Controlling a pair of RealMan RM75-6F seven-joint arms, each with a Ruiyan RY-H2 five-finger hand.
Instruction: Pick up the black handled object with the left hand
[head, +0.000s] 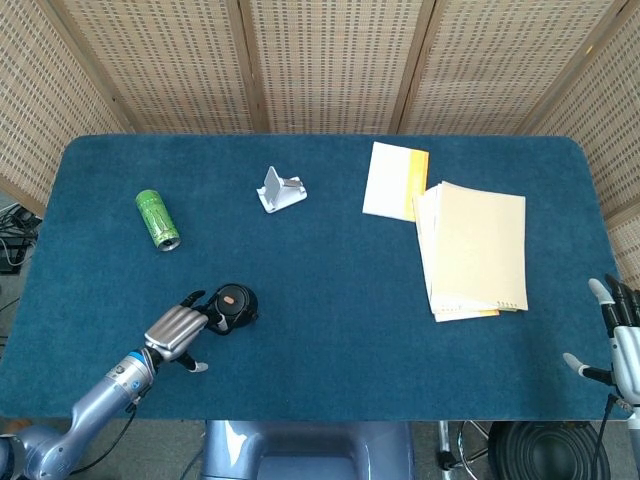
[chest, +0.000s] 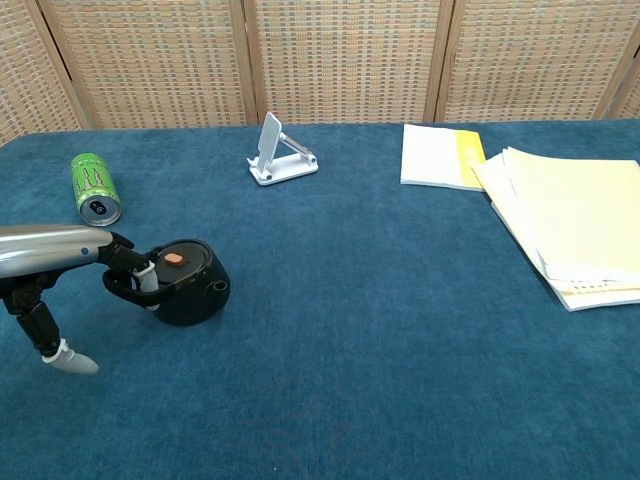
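The black handled object (head: 236, 303) (chest: 190, 290) is a squat round pot with an orange spot on its lid, standing on the blue table's front left. My left hand (head: 175, 328) (chest: 60, 262) reaches it from the left, and its fingers (chest: 140, 278) hook through the loop handle. The thumb points down and away, near the cloth. Whether the pot is off the table I cannot tell. My right hand (head: 620, 340) hangs past the table's front right corner with its fingers apart and nothing in it.
A green can (head: 158, 219) (chest: 95, 188) lies behind the left hand. A white phone stand (head: 280, 190) (chest: 280, 150) sits at mid back. A white and yellow notebook (head: 395, 180) and a stack of cream paper (head: 472, 248) lie at the right.
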